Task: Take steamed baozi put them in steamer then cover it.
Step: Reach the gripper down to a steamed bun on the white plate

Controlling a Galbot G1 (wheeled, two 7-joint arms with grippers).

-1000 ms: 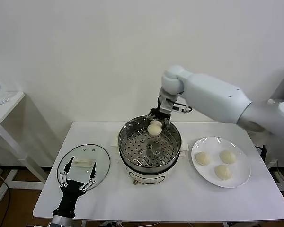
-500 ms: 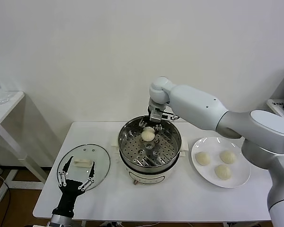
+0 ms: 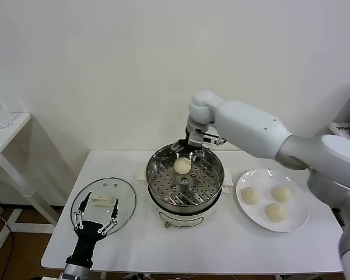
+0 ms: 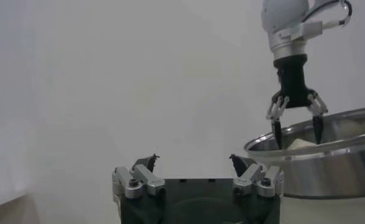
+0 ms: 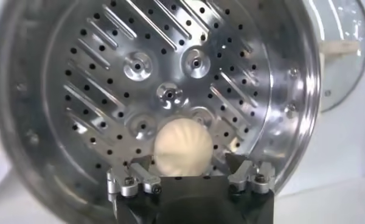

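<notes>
- Right claw (image 3: 185, 153) hangs spread wide above the steamer (image 3: 213, 185), one baozi (image 3: 182, 166) sitting loose on its tray.
- Left claw (image 3: 95, 221), fingers apart, hovers by the cover (image 3: 123, 201) lying on the surface (image 3: 221, 245).

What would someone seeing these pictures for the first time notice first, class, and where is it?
The shiny steamer at the table's middle draws the eye, with one baozi lying on its perforated tray under the open right gripper. On the robot's right, three more baozi sit on a white plate. On its left, the glass cover lies flat on the table, with the open left gripper at its near edge.
</notes>
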